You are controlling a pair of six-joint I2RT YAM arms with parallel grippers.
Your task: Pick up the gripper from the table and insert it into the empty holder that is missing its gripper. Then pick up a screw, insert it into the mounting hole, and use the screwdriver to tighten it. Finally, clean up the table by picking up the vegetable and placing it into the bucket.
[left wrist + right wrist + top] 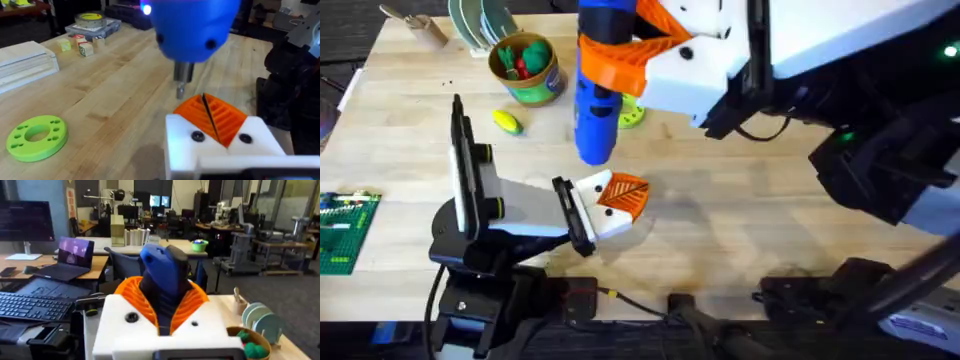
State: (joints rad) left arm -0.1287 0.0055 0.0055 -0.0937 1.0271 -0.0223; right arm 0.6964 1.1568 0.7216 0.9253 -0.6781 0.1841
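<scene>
While the right gripper [620, 45] holds the blue screwdriver [596, 100] upright, with its orange pads [131, 292] clamped on the two sides of the blue body, the thin metal bit [180, 90] hangs a little above the table, just beside the left gripper [612, 203]. In the left wrist view the orange ribbed tips [212, 117] of the left gripper are pressed together with only a dark line between them, so its jaws are closed and I see nothing held between them. Two dark round spots sit on the white blocks [220, 145] under these tips; I cannot tell if they are screws or open holes.

My judgement is that this is the tightening step. The danger is in the aim: the bit looks a little off from both dark spots, so if it goes down as it is, it may land on the ribbed orange plastic or on the wood and slide off. A tilted screwdriver could also push the screw crooked into the hole. If the left arm gives way under the pressure, the bit would lose its place.

The yellow vegetable [507, 122] with its green end lies on the table just beside the green bucket [527, 68], not yet inside. The bucket already has red and green toys in it. The flat green disc [36, 137] lies near the work and should not be disturbed.
</scene>
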